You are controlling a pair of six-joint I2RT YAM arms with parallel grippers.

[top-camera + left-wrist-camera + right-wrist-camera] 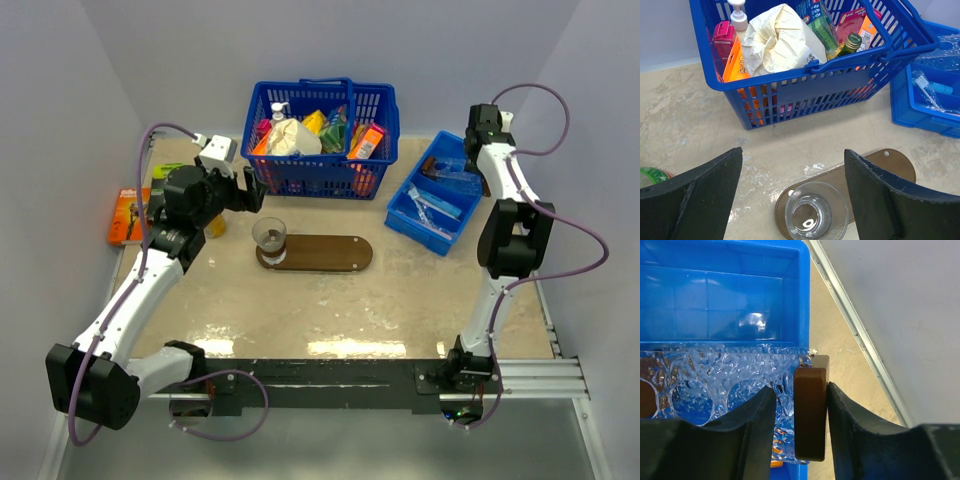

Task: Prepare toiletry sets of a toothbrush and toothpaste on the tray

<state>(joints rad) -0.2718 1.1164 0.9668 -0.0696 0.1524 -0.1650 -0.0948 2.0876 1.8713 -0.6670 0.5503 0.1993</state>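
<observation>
The dark brown oval tray (330, 254) lies at mid-table with a clear glass cup (270, 237) on its left end. Both show in the left wrist view, the tray (890, 165) and the cup (816, 215). My left gripper (250, 190) is open and empty above the tray's left end (792, 155). My right gripper (474, 170) is above the blue bin's right edge, shut on a dark brown wooden board (810, 412) held edge-on, with a clear plastic rack with round holes joined to it. Small whitish-blue wrapped toiletry items (437, 208) lie in the bin. I cannot pick out a toothbrush.
A blue basket (320, 176) full of groceries stands behind the tray. An orange box (128, 215) and a green item (166, 170) lie at the far left. The bin's far compartment (720, 290) lies partly under the clear rack. The table's metal edge rail (860, 335) runs right of the bin.
</observation>
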